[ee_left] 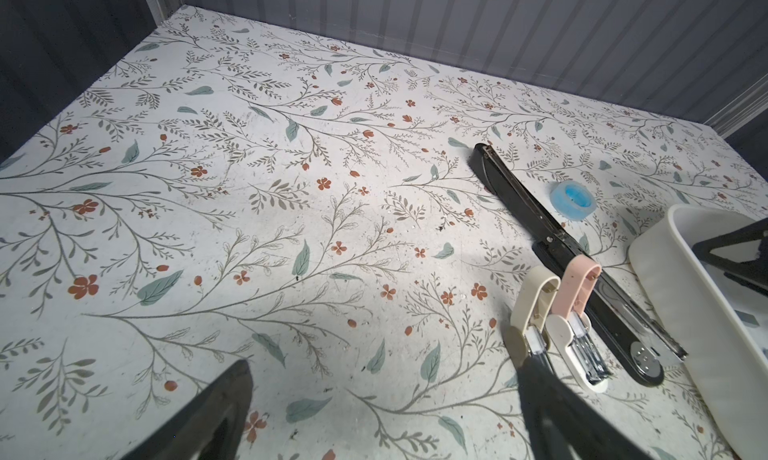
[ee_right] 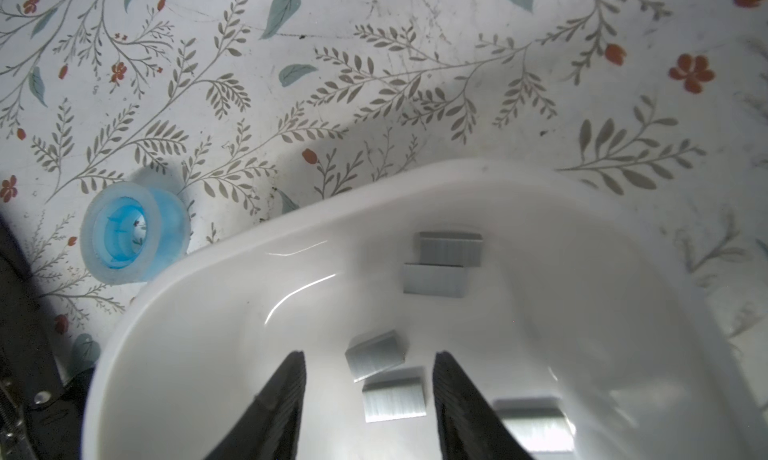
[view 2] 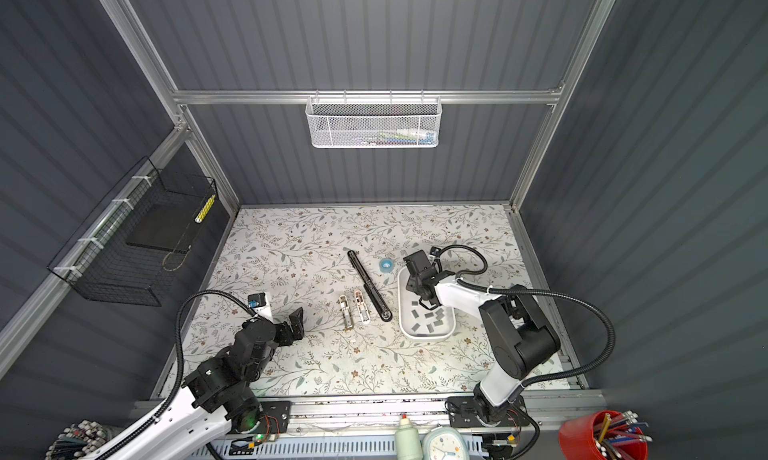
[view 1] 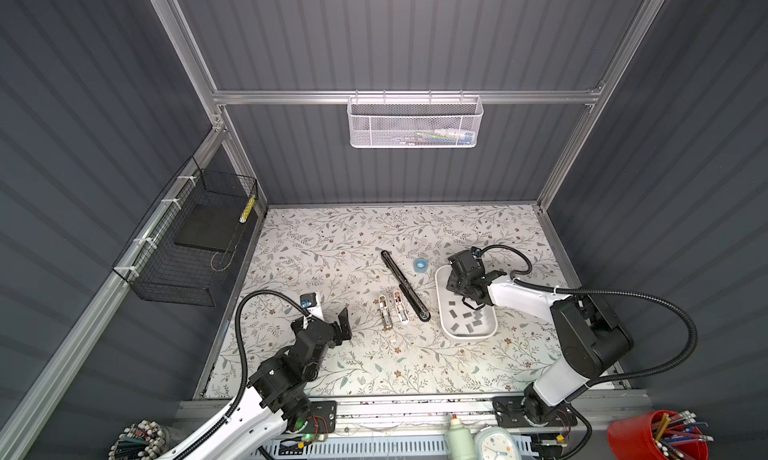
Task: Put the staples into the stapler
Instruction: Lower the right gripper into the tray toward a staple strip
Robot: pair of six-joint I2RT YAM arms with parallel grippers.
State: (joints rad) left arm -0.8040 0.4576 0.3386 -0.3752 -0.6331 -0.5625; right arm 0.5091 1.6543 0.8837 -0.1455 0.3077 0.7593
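Top views, staples point(view 1: 468, 319): loose strips in the tray point(view 1: 441, 312), right of the worktop's middle.
Top views, stapler point(view 2: 370, 285): aslant mid-worktop, just left of the tray.
Top views, left gripper point(view 1: 343, 324): jaws wide apart, empty, over the front left.
Left wrist, stapler point(ee_left: 552, 245): two small staplers point(ee_left: 552, 312) alongside, tape point(ee_left: 572, 196) near.
Right wrist, right gripper point(ee_right: 370, 358): jaws apart inside the tray, two strips lying between them, none clamped.

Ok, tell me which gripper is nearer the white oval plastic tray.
Right. The right gripper hangs inside the tray, over grey staple strips; the left gripper hovers left of the two small staplers.
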